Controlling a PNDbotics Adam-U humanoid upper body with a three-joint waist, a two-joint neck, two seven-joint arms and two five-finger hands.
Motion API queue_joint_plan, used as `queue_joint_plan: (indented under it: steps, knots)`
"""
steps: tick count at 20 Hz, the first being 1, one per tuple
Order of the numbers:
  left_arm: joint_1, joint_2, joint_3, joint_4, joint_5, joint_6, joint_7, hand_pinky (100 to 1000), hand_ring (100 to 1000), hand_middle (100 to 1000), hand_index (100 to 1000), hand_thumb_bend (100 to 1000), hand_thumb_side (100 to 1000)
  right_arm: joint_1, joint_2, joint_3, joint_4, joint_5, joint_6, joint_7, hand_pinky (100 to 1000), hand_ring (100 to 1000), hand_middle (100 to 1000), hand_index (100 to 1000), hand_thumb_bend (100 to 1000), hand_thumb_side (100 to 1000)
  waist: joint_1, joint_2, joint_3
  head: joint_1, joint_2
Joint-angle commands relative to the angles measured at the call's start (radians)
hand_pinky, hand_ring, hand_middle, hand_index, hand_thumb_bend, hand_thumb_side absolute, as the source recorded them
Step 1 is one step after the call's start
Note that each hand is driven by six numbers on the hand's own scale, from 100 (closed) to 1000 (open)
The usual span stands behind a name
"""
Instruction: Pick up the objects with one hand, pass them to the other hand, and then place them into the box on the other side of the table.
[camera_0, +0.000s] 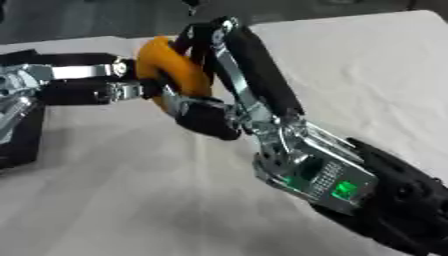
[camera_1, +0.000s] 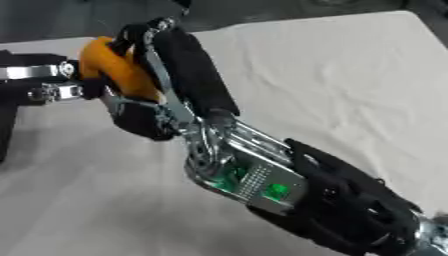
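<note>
Right hand (camera_0: 229, 95) enters from the lower right corner and extends diagonally toward the upper left, its black forearm housing low in the view and a silver wrist block with green lights just above it. Its fingers (camera_0: 249, 60) and thumb are curled round an orange object (camera_0: 175, 67), curved and rounded in form; exact identity cannot be determined. The long black fingers lie against the object's right-hand side, and the thumb pad sits below and in front of it.

Left hand (camera_0: 83, 82) enters from the left edge with its fingers a little lower than the right hand's. Its silver-jointed black fingers (camera_0: 122, 91) reach horizontally to the orange object and meet its left side. Whether they close around the object or merely touch it cannot be told; the contact zone is covered by the object and by the right hand.

The orange object is held off the worktop (camera_0: 367, 75), between the two hands, over the upper left part of the surface. Both hands are at the object at once.

The worktop is covered with a pale, slightly creased cloth. A dark box-like shape (camera_0: 22, 140) stands at the left edge, below the left arm; only its corner shows, and its contents cannot be seen.
</note>
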Motion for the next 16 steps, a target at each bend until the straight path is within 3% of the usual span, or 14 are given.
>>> queue_joint_plan:
  steps: [1,2,4,6,7,10,16]
  knots:
    - [-0.015,0.017,0.007,0.004,0.039,0.011,0.022,1000,916,680,731,100,1000,-0.01,-0.012,-0.011,-0.021,-0.009,0.034,-0.052,544,381,346,266,100,100,-0.011,-0.019,-0.001,-0.003,-0.011]
    - [-0.016,0.015,0.007,0.008,0.046,0.018,0.028,1000,911,674,725,100,1000,-0.009,-0.012,-0.011,-0.021,-0.011,0.034,-0.056,544,381,346,266,100,100,-0.01,-0.019,-0.002,-0.003,-0.012]
    - [-0.015,0.012,0.005,0.019,0.065,0.042,0.039,1000,829,578,640,100,760,-0.007,-0.014,-0.011,-0.021,-0.014,0.034,-0.067,544,382,348,270,100,100,-0.009,-0.018,-0.003,-0.003,-0.011]
    - [-0.015,0.01,-0.002,0.025,0.085,0.072,0.036,1000,793,544,606,100,578,-0.005,-0.015,-0.011,-0.021,-0.018,0.036,-0.077,546,385,354,275,100,100,-0.008,-0.017,-0.005,-0.003,-0.011]
    - [-0.016,0.01,-0.005,0.024,0.091,0.084,0.032,1000,755,511,556,100,415,-0.004,-0.015,-0.011,-0.021,-0.021,0.038,-0.083,550,395,369,290,100,100,-0.008,-0.016,-0.005,-0.003,-0.011]
    - [-0.018,0.009,-0.012,0.015,0.097,0.11,0.017,1000,716,472,470,100,246,-0.002,-0.016,-0.01,-0.021,-0.031,0.042,-0.102,550,397,372,294,100,100,-0.008,-0.016,-0.007,-0.003,-0.011]
    - [-0.023,0.007,-0.013,0.004,0.071,0.125,0.041,1000,597,376,294,100,255,0.0,-0.018,-0.007,-0.021,-0.041,0.04,-0.122,549,396,377,304,100,100,-0.007,-0.015,-0.009,-0.004,-0.013]
